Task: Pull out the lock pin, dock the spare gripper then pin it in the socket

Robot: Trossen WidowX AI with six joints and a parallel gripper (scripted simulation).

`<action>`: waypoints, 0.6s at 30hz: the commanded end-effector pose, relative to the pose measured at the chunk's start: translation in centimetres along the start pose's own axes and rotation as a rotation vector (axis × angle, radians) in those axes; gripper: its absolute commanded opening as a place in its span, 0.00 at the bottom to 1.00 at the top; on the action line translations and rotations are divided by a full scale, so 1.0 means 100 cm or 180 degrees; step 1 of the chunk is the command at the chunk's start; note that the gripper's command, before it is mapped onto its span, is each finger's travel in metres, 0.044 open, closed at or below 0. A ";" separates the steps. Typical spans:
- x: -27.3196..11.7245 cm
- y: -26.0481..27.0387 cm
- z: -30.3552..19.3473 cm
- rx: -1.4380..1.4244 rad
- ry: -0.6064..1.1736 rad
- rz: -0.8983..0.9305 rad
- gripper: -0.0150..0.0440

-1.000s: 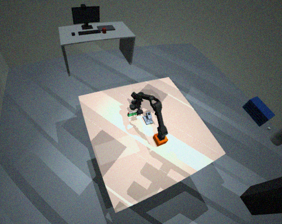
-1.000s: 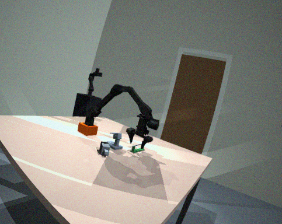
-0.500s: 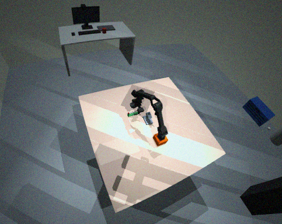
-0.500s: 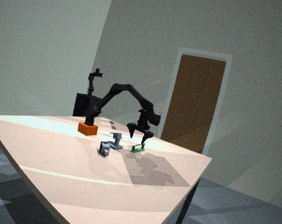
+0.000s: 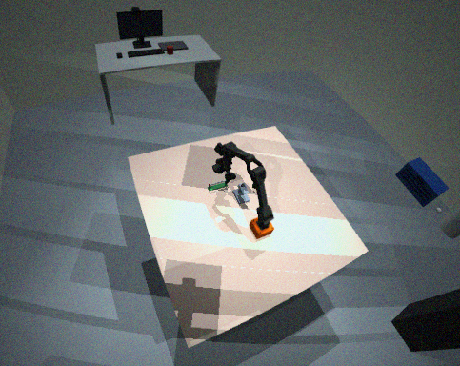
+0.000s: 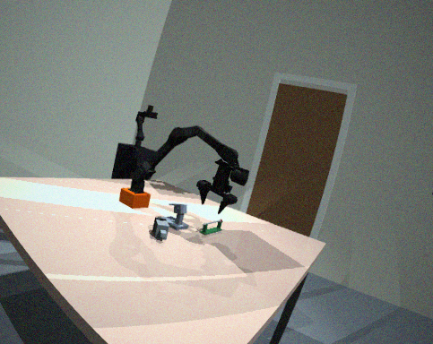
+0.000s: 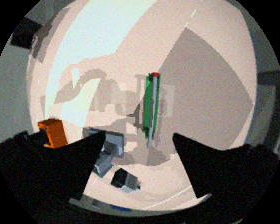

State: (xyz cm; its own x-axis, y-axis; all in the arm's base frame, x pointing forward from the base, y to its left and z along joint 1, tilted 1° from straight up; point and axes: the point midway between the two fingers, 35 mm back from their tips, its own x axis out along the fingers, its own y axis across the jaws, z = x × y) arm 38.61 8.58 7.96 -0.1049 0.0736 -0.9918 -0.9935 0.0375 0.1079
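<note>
Wide-open, empty gripper (image 5: pixel 226 172) (image 6: pixel 212 209) (image 7: pixel 140 136); lock pin (image 5: pixel 210 187) (image 6: pixel 220 220) (image 7: pixel 154 95) lay near the centre in wrist view, apparently extracted. Next came docking: grasping the spare gripper (image 6: pixel 160 227) (image 7: pixel 140 136), at six o'clock.

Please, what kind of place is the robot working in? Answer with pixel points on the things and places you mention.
It looks like an office or lab room: a desk (image 5: pixel 152 63) carries a monitor (image 5: pixel 140 24) and a keyboard (image 5: pixel 146 52), a brown door (image 6: pixel 298 157) is in the wall, and the arm (image 5: pixel 260 186) (image 6: pixel 197 132) stands on a large table (image 5: pixel 271 295) (image 6: pixel 166 305).
</note>
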 end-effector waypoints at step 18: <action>-0.054 0.003 -0.002 0.0132 0.0003 -0.0088 1.00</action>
State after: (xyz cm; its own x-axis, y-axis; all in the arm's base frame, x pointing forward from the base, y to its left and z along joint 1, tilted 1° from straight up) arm 38.78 8.53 13.74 -0.0844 0.0772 -0.9934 -0.9951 0.0446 0.0881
